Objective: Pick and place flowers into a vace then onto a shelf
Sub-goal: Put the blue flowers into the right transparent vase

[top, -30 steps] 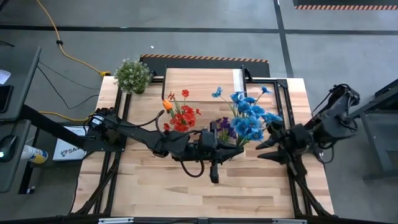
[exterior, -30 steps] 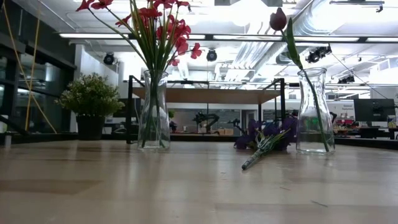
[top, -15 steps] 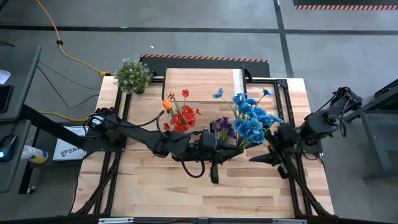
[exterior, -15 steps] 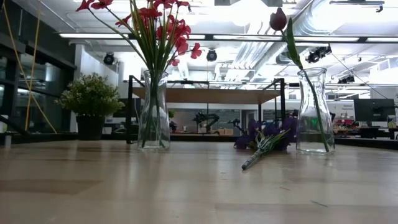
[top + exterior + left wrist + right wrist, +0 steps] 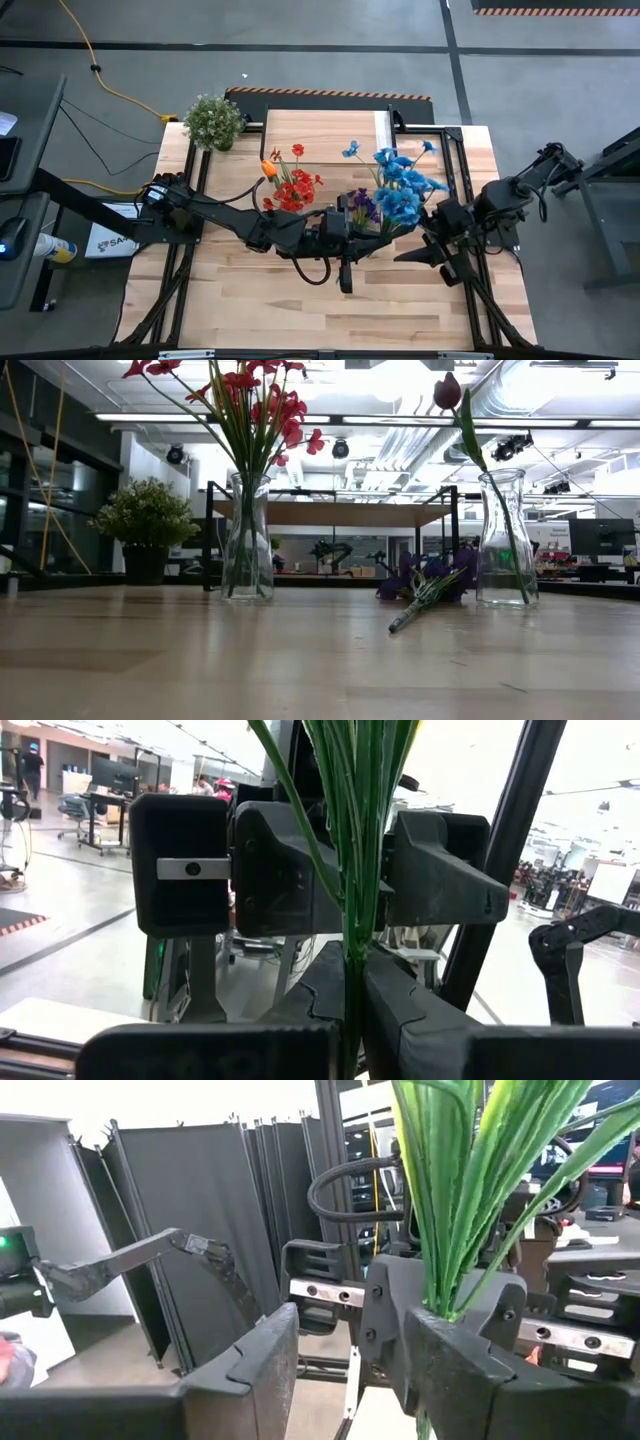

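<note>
The left gripper stayed clamped on the blue bunch's stems; the right gripper stood apart beside them. Red flowers and a rosebud filled vases; a purple bunch lay loose. The shelf was bare.

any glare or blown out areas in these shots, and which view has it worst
Low view: ceiling lights flare white behind the red flowers. Left wrist view is worst: the sky-bright background washes out around the green stems. Right wrist view: top left is overexposed. High view: evenly lit, no glare.
</note>
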Robot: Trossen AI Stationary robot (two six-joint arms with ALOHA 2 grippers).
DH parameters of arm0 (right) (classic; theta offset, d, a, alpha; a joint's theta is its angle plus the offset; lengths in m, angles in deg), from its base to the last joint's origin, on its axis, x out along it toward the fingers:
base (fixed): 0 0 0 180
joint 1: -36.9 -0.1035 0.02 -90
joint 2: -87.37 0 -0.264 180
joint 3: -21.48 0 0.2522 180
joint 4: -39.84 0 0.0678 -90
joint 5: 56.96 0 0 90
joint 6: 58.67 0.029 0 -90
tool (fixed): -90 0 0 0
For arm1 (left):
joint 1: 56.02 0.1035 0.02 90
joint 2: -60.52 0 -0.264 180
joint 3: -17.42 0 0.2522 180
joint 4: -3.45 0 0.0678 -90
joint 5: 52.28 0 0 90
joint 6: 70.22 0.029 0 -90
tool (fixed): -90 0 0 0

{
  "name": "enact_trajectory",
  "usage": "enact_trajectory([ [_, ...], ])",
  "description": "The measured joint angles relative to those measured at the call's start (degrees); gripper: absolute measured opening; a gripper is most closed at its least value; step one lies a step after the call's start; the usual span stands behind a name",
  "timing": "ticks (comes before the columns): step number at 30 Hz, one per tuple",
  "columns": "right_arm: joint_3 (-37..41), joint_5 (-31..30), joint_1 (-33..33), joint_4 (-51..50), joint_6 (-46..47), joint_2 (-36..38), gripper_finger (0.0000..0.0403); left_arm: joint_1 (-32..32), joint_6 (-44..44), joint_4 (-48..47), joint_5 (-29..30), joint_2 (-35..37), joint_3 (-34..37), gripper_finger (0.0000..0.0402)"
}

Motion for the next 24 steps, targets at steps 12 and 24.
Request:
enact_trajectory([
  [12, 0.0, 2.13, 1.28, 0.38, 1.32, -0.28, 0.0174, 0.0, -0.87, -0.95, 0.94, 0.02, -0.02, 0.0045],
  [24, -0.02, 1.95, 1.1, -5.4, 1.51, 1.68, 0.0174, -0.12, 0.17, -2.58, 2.98, 0.21, 0.01, 0.0045],
])
